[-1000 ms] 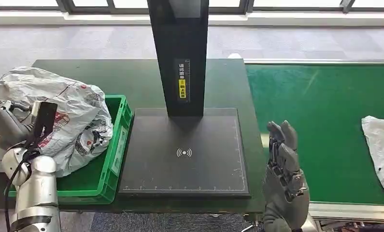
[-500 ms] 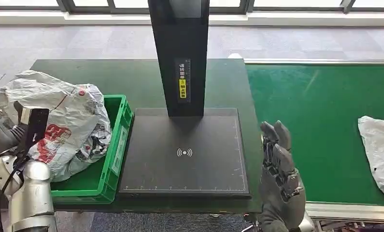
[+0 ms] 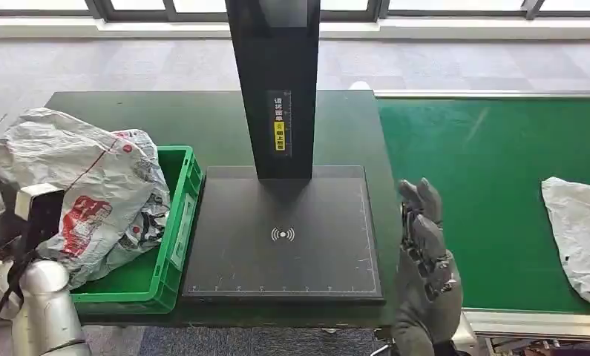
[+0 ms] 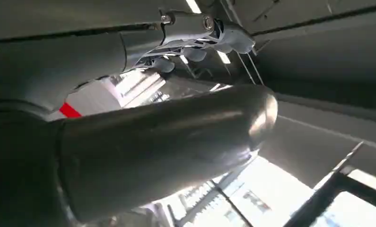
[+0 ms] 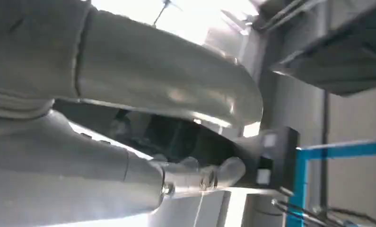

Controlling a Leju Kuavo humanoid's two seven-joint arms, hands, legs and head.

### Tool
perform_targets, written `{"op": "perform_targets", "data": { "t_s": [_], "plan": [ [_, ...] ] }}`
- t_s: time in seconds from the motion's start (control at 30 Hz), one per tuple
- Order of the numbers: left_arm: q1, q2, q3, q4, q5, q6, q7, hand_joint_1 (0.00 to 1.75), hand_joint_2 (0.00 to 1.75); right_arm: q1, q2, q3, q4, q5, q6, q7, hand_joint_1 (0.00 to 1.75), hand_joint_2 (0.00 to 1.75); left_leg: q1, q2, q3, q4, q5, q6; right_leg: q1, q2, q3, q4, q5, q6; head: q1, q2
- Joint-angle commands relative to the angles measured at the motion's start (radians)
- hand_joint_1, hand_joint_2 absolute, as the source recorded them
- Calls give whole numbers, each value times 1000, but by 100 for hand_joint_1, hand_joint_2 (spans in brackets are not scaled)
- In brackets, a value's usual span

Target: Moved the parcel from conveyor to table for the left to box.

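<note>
Though crumpled, parcel (image 3: 84, 193) atop green bin (image 3: 174, 245)

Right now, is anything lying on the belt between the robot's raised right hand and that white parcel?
No. In the head view, the stretch between the right hand and the white parcel is bare green conveyor belt.

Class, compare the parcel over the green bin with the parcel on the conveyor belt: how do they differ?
The parcel over the green bin is bulky, crumpled and carries red print; the parcel on the conveyor belt looks flat and plain pale. The first rests on the bin; the second lies alone on the belt. Both are light plastic bags.
</note>
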Motion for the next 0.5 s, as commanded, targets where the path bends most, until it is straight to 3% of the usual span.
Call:
{"op": "perform_targets", "data": {
  "t_s": [0.03, 0.17, 0.23, 0.3, 0.4, 0.43, 0.47, 0.5],
  "plan": [
    [138, -106, -208, -179, 209, 5, -55, 0, 0, -7, 142, -299, 261, 94, 9, -2, 0, 0, 1, -2, -1, 0, 0, 1, 1, -3, 0, -1, 0, 0, 0, 0],
    [149, -75, -251, -198, 287, 5, -55, 0, 0, 3, 170, -336, 264, 123, 8, 28, 0, 0, 0, -3, -2, -1, 0, 2, -1, -3, 1, -2, 0, 1, 0, 0],
    [213, -31, -441, -207, 410, 5, -55, 0, 0, 3, 184, -453, 305, 146, -21, 68, 0, 0, 1, -2, -2, -1, 0, 1, 0, -2, 1, -2, 0, 1, 0, 0],
    [243, -31, -578, -189, 429, -24, -42, 0, 0, -21, 178, -565, 379, 300, -71, 123, 0, 0, 0, -5, -1, -1, 1, 1, 0, -6, 2, -3, 0, 1, 0, 0],
    [228, -11, -711, -113, 571, -338, 21, 0, 0, -67, 165, -726, 507, 439, -123, 190, 0, 0, 0, -9, -1, -1, 2, 2, 1, -11, 4, -5, 0, 2, 0, 0],
    [219, -16, -720, -80, 598, -405, 22, 0, 0, -84, 155, -772, 552, 496, -154, 218, 0, 175, 0, -9, -1, -1, 1, 2, 0, -9, 3, -4, 0, 2, 0, 0],
    [210, -15, -729, -46, 653, -521, 14, 0, 0, -104, 141, -827, 613, 591, -195, 285, 0, 175, 0, -12, -1, -2, 2, 3, 0, -12, 5, -6, 0, 3, 0, 0],
    [207, -25, -719, -30, 650, -531, 6, 0, 0, -114, 133, -848, 638, 589, -194, 275, 0, 175, -1, -10, 0, -2, 2, 3, -1, -9, 5, -5, 0, 3, 0, 0]
  ]
}}
